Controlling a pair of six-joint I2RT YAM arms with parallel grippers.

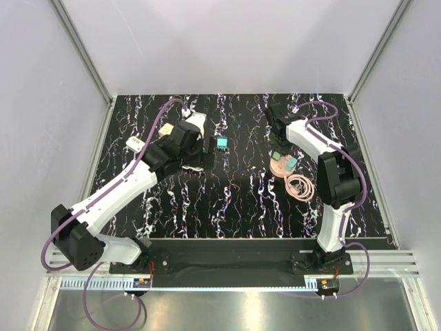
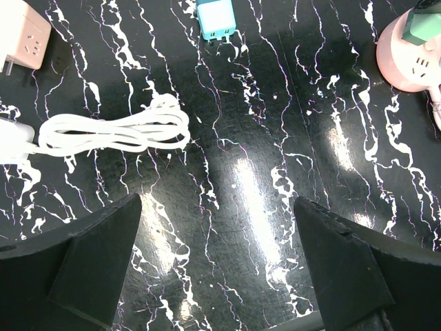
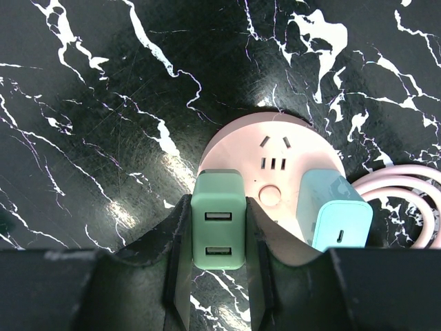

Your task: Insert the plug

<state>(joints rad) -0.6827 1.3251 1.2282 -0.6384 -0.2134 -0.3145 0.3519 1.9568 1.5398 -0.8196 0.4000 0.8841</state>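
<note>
At the pink socket hub (image 3: pixel 275 148), right pincer (image 3: pixel 218 214) clamps a green charger (image 3: pixel 218 241) (left pincer (image 2: pixel 217 203) gapes).

wide-open left claw (image 2: pixel 217 224) near coiled white cable (image 2: pixel 117 134).

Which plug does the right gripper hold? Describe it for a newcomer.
On the right of the table sits a round pink hub. There the right gripper clamps the green charger, which has two USB ports; the blue charger beside it is ungripped.
</note>
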